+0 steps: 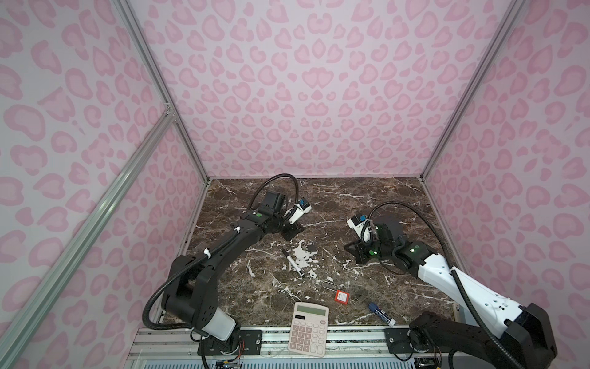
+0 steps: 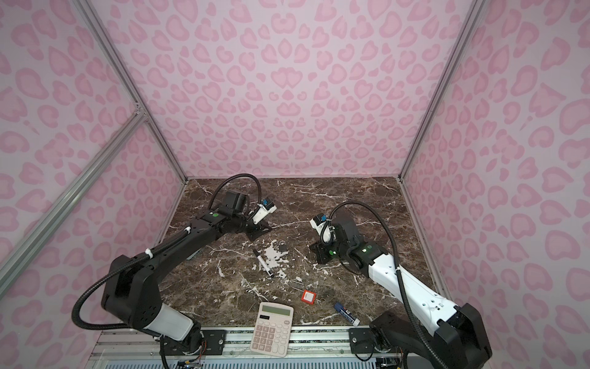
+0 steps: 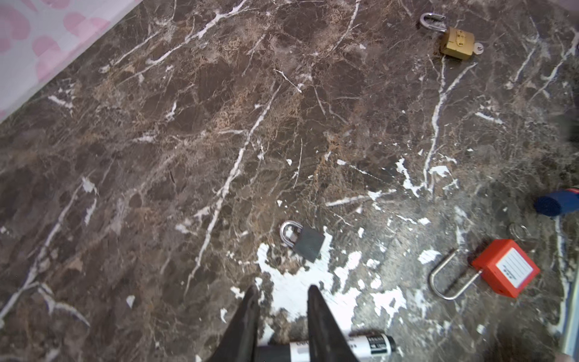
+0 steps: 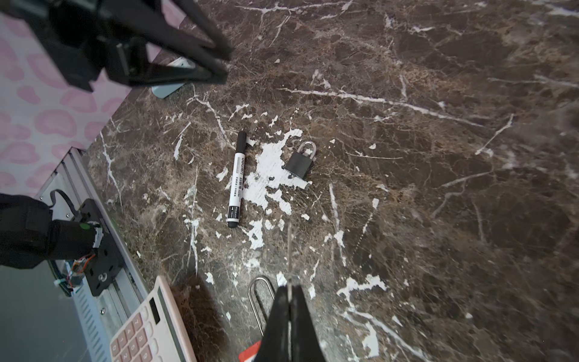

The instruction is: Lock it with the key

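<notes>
Padlock (image 4: 299, 164), grey, just beside the marker (image 4: 237, 178), looks shut, but the brass one is still open; left gripper (image 3: 283, 290) jaws slightly apart, empty; right gripper (image 4: 289, 286) jaws closed, contents unclear.

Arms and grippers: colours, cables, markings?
Left arm mostly black, white shell near base; right arm white shells on black joints. Each carries a black corrugated cable loop, green dots and a white wrist camera. Left gripper and right gripper: black tapered fingers.

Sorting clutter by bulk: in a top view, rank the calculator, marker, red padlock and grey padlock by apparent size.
1. calculator, clearly largest.
2. marker and red padlock, shackle included: about equal in length, so unranked.
3. grey padlock, smallest, though it lies farther back.
</notes>
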